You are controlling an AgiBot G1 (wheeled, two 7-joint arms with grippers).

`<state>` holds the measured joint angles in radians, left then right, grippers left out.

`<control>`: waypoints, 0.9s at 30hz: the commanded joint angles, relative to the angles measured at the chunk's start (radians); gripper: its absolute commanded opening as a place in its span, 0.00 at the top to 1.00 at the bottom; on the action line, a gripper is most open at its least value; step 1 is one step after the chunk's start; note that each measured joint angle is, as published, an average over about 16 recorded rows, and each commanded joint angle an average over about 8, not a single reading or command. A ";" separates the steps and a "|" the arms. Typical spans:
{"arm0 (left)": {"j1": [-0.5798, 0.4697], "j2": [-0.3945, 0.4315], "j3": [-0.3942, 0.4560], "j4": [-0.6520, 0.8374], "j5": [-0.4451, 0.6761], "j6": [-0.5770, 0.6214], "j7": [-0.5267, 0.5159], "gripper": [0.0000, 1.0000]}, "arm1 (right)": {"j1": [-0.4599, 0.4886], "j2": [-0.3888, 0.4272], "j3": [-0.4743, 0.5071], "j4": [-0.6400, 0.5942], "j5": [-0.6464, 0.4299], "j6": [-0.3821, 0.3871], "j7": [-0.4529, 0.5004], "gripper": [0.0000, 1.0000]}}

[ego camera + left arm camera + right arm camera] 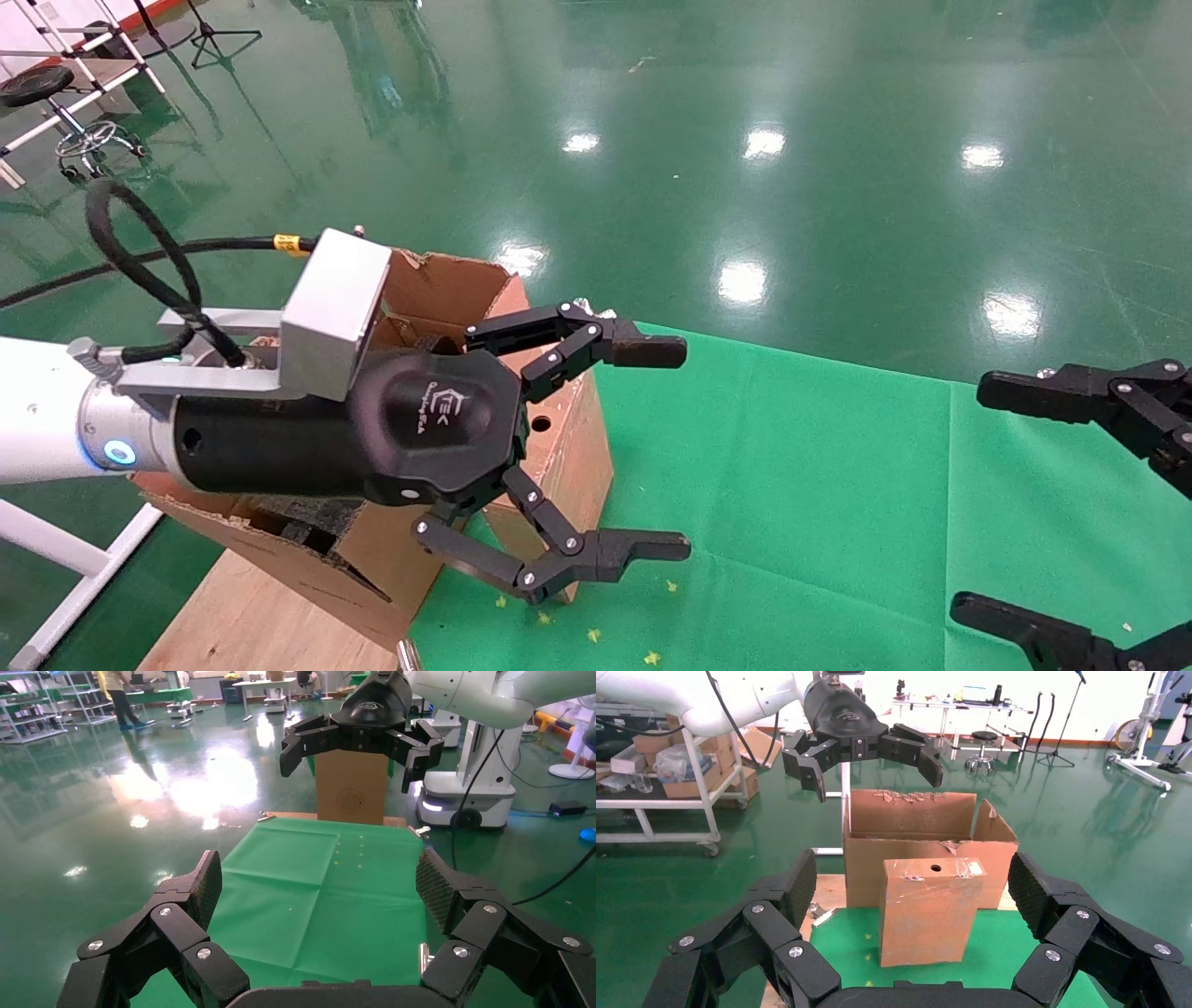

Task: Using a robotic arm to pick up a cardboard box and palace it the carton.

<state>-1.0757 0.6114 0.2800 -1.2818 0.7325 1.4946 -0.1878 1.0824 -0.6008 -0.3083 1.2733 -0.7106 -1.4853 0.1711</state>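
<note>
A: Cardboard box [931, 910] stands upright on the green cloth [792, 485] over the table, its back a little clear of the front wall of the carton [926, 822]; the narrow face with the round hole points up.

B: And the left hand [596, 447]?

A: Spread wide, holding nothing, hovering right at the box. In the head view one finger sits above the box and the other low beside it, so the box lies roughly between them.

B: So the step in hand is the grab, I'd say.

A: Yes. I'd centre the fingers across the two broad taped sides before closing. The tape looks glossy, so a flat, square grip should slip less than a corner pinch.

B: Any edges to mind?

A: The carton's rim is torn and ragged, and it rises higher than the box top. The lift probably has to clear that rim before moving over the opening. Black foam sits inside, so I'd judge the free slot carefully.

B: Room to the right?

A: Plenty of bare cloth. The right hand [1071, 522] waits well apart at the far right, also spread and empty.
</note>
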 commanded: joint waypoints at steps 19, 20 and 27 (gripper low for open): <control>-0.003 -0.013 0.005 0.003 0.049 -0.040 -0.002 0.00 | 0.000 0.000 0.000 0.000 0.000 0.000 0.000 1.00; -0.004 -0.018 0.008 0.004 0.066 -0.057 -0.007 0.00 | 0.000 0.000 0.000 0.000 0.000 0.000 0.000 1.00; -0.011 -0.050 0.040 -0.008 0.161 -0.152 -0.067 0.00 | 0.000 0.000 0.000 0.000 0.000 0.000 0.000 1.00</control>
<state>-1.0865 0.5668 0.3141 -1.2884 0.8796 1.3602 -0.2402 1.0825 -0.6008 -0.3085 1.2729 -0.7105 -1.4853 0.1709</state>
